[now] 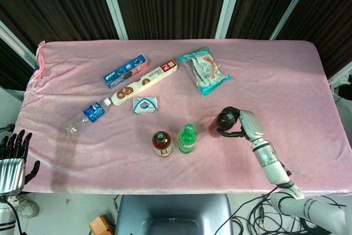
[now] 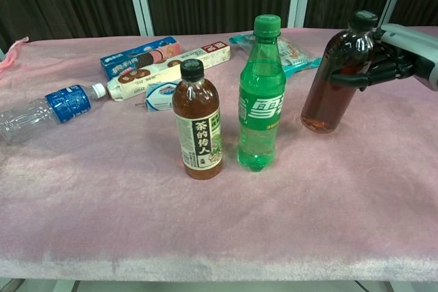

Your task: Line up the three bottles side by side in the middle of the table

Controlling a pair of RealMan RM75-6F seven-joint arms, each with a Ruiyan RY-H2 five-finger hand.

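— Gripping what, that right hand?

— The dark red bottle, high on its shoulder; black fingers wrap round the front while the pale back of the hand faces outward. The bottle leans, cap tipped toward the hand. Whether its base touches the cloth I cannot tell.

— Room around it?

— A band of bare pink cloth lies between it and the green bottle, and a broad bare stretch runs on to the table's right edge. Bare cloth also lies in front, down to the near edge.

— The other two?

— The green one, ribbed clear plastic with a green cap, stands upright just beside the brown tea bottle, which is short, rounded and black-capped, with a paper label. Both sit near the front middle.

— And behind them?

— A crinkly teal snack bag, a long cream biscuit box, a blue cookie box and a small white-and-blue packet. A clear water bottle lies on its side at the left.

— The left hand?

— The left hand hangs off the table's front-left corner, fingers spread, holding nothing.
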